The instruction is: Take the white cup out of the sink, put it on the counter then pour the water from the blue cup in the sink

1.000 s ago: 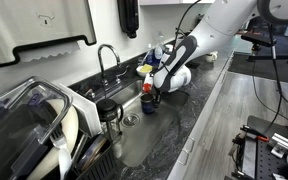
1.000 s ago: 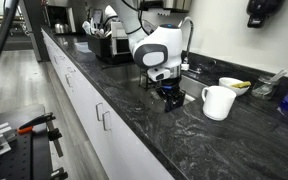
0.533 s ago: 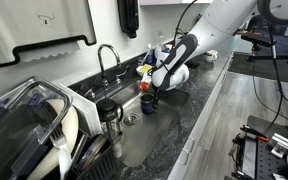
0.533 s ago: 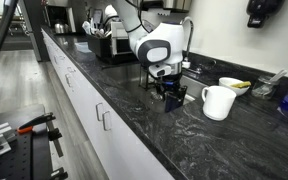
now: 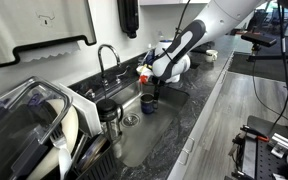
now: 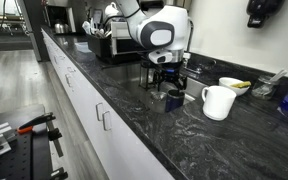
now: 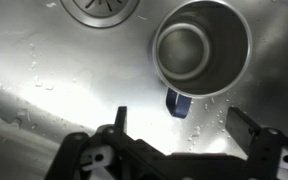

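Observation:
The blue cup (image 5: 149, 103) stands upright on the floor of the sink (image 5: 134, 140), close to the basin's far end. From the wrist view I look down into the blue cup (image 7: 202, 45), with its blue handle (image 7: 176, 103) pointing toward me. My gripper (image 7: 182, 125) hangs open just above the cup, with the cup's handle and wet steel between its fingers. Both exterior views show the gripper (image 5: 150, 84) (image 6: 167, 78) lifted clear of the blue cup (image 6: 173, 98). The white cup (image 6: 217, 101) stands on the dark counter (image 6: 164, 130) beside the sink.
A clear jar with a black lid (image 5: 109, 116) stands in the sink near the drain (image 7: 99, 10). The faucet (image 5: 106, 55) rises behind the basin. A dish rack (image 5: 34, 125) fills the near end. A bowl (image 6: 232, 85) sits behind the white cup.
My gripper has opened and let go of the blue cup, then risen above it. The cup stays upright in the sink.

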You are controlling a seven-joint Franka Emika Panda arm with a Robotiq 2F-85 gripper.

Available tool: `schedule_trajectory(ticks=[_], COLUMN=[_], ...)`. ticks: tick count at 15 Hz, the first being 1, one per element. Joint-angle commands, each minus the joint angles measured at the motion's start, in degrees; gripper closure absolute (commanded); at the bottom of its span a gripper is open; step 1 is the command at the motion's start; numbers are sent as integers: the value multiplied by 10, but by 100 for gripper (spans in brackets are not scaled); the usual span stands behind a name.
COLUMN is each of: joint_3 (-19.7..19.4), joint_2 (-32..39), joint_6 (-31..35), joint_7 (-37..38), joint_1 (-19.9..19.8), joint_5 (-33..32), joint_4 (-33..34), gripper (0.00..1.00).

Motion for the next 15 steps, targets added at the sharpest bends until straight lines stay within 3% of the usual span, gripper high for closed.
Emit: schedule_trajectory(ticks=[1,6,15], joint_3=[12,28,29], joint_2=[-71,-120,-174], joint_6=[-84,-170,-137], joint_7=[2,-10,9], joint_1=[-13,-25,-20], joint_5=[-33,-58,-113], joint_4=[-30,-31,-71], gripper=[0,0,0])
